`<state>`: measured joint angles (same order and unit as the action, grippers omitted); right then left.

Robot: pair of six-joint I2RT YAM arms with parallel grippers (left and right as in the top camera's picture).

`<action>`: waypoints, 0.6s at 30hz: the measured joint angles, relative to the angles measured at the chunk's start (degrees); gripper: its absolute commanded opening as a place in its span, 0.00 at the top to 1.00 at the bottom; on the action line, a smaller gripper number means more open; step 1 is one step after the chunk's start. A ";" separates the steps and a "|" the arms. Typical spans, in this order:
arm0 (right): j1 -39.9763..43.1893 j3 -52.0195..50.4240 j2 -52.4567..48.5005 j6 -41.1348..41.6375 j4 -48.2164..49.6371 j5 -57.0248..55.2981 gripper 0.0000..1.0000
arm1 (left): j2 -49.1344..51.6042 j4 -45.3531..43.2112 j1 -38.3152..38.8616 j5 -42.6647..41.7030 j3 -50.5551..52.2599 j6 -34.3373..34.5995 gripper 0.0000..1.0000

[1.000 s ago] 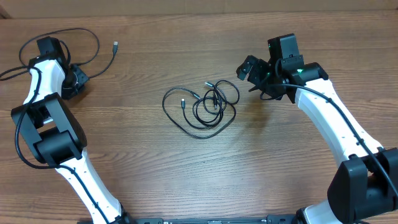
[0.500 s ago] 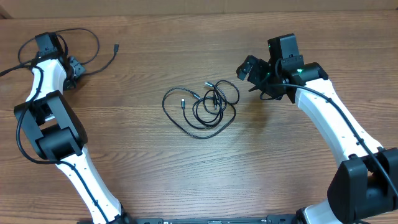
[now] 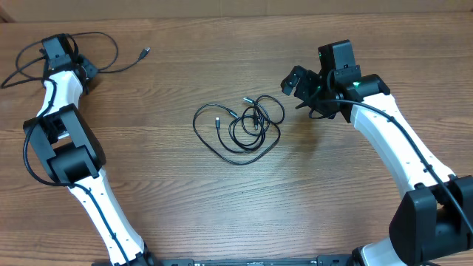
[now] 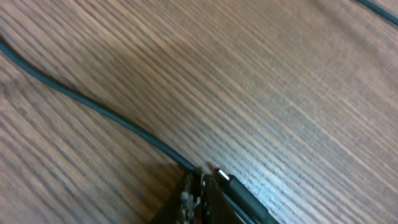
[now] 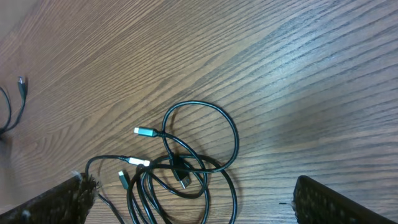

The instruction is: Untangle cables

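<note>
Left tool (image 4: pixel 202 186): pinching loose cable (image 4: pixel 93 106), drawn further toward upper left. Right tool (image 3: pixel 301 87): spread wide, unmoved near tangle (image 3: pixel 240 125).

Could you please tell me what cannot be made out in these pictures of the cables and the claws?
Left wrist view: blur and the bottom edge obscure the left claw; whether it clamps the loose cable is unclear.
Overhead view: the left arm largely covers that claw; the tangle is too small to trace its crossings.
Right wrist view: the bottom edge cuts off the tangle's lower loops.
</note>
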<state>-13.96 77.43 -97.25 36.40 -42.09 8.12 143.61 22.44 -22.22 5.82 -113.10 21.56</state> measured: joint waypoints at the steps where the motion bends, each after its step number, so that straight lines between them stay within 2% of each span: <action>1: 0.00 0.00 0.00 0.00 0.04 -0.02 0.00 | 0.33 1.57 0.00 -0.04 -1.33 -0.31 0.87; 3: 0.00 0.00 0.00 0.00 0.00 -0.02 0.00 | 0.98 5.55 0.00 -0.24 -4.04 -0.76 0.86; 9: 0.00 0.00 0.00 0.02 -0.02 0.00 0.00 | 1.44 30.67 0.00 -1.11 -13.57 -0.96 0.82; 14: 0.00 0.00 0.00 0.00 0.00 -0.02 0.00 | 1.09 39.01 0.00 -6.16 -19.12 -1.11 0.74; 18: 0.00 0.00 0.00 0.00 0.02 -0.02 0.00 | -2.19 39.98 -0.15 -17.44 -20.46 -3.28 0.61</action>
<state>-13.96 77.43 -97.25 36.40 -42.06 8.10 141.43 62.41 -22.37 -11.62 -133.56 18.28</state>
